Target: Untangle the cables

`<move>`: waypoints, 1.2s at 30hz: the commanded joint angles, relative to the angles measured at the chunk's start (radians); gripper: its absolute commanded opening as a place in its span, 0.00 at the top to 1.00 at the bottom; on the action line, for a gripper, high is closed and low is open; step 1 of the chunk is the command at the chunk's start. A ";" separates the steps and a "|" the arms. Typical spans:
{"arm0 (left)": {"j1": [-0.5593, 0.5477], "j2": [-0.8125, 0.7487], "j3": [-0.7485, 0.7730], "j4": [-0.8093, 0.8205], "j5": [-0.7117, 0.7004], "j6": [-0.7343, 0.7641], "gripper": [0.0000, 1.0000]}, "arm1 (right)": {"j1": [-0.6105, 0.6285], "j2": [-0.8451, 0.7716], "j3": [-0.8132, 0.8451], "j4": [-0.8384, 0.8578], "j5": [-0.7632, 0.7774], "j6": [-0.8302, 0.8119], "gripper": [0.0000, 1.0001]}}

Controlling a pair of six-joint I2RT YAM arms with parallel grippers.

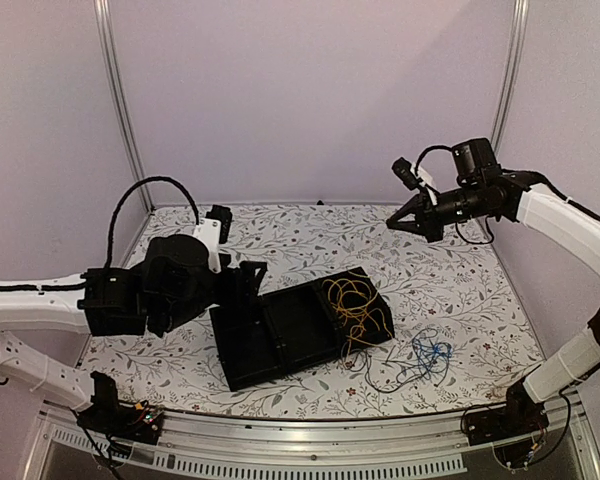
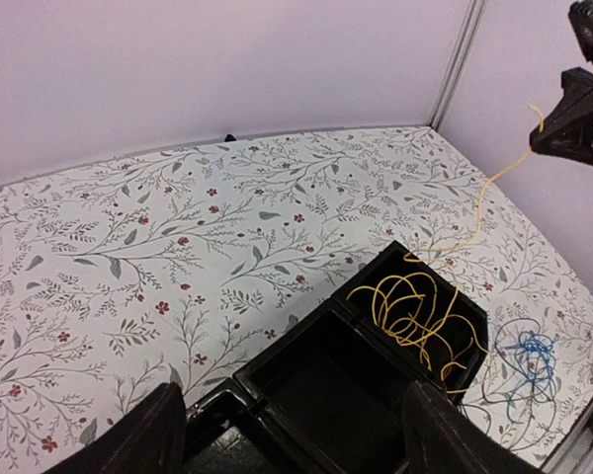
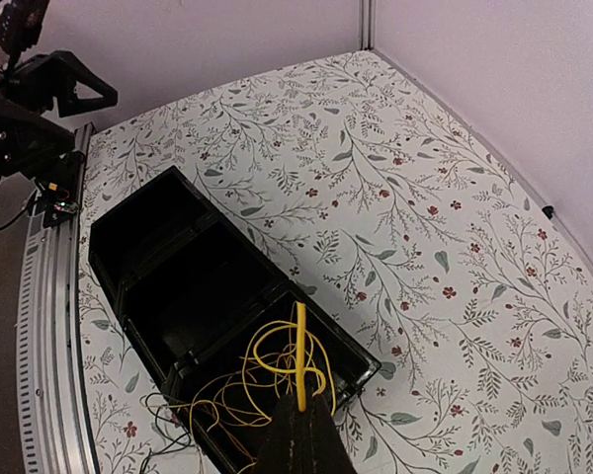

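We saw the right gripper (image 3: 298,423) pinching the yellow cable (image 3: 298,346), which ran down into the tray (image 3: 178,296). At the tray's other end the left gripper (image 1: 248,278) hung low, fingers spread.

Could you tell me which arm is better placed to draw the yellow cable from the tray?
Probably the right arm: its jaws are shut on the thin yellow cable, high above the black plastic tray; the left arm has open jaws.

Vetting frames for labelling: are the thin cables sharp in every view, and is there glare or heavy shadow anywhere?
Top external: even light, no glare; yellow cable clear, blue cable faint. Left wrist: yellow loops sharp, left end effector a dark silhouette. Right wrist: yellow sharp, black tray interior loses detail.
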 commanded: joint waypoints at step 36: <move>0.310 0.020 -0.137 0.245 0.365 0.040 0.29 | 0.321 0.442 -0.013 0.009 0.516 -0.053 0.90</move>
